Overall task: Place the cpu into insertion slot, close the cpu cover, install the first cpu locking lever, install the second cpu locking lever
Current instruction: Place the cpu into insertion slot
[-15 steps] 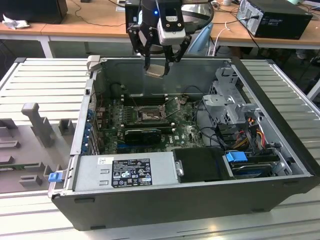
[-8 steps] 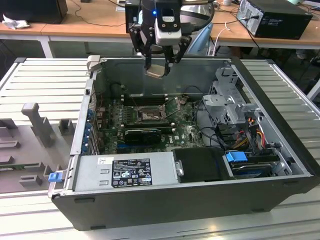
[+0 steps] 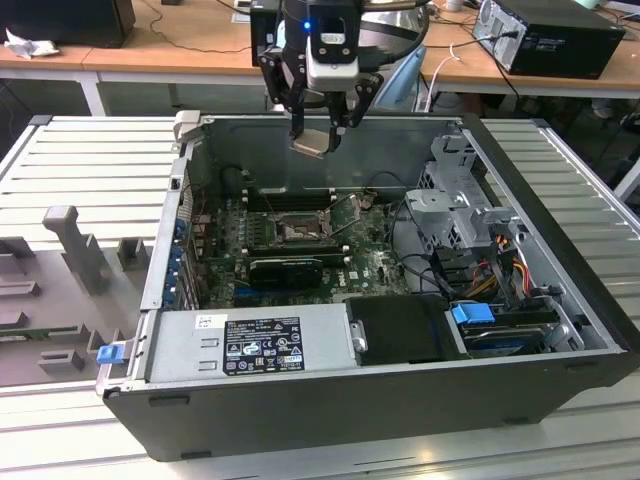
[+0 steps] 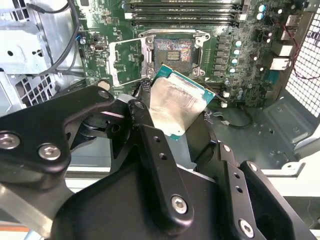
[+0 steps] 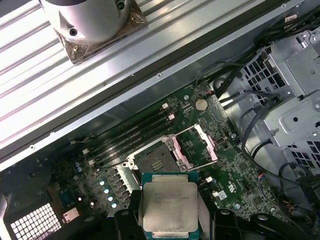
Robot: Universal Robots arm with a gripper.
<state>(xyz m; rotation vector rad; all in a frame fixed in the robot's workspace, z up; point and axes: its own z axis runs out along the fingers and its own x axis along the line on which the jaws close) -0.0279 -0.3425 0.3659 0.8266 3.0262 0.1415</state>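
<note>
An open computer case [image 3: 330, 400] lies on its side on a ribbed metal worktop [image 3: 90, 170], with the green motherboard [image 3: 375, 262] on its floor. The gripper [image 3: 318, 135] hangs above the case, near the edge of the wall farthest from the exterior camera. Its fingers [image 4: 145, 125] are clamped on two opposite edges of the cpu [image 4: 177, 102], which is tilted and clear of the board. Near the middle of the motherboard, the cpu cover [image 5: 207, 143] stands swung open just beside the insertion slot [image 5: 154, 162]. The slot's dark centre is bare.
</note>
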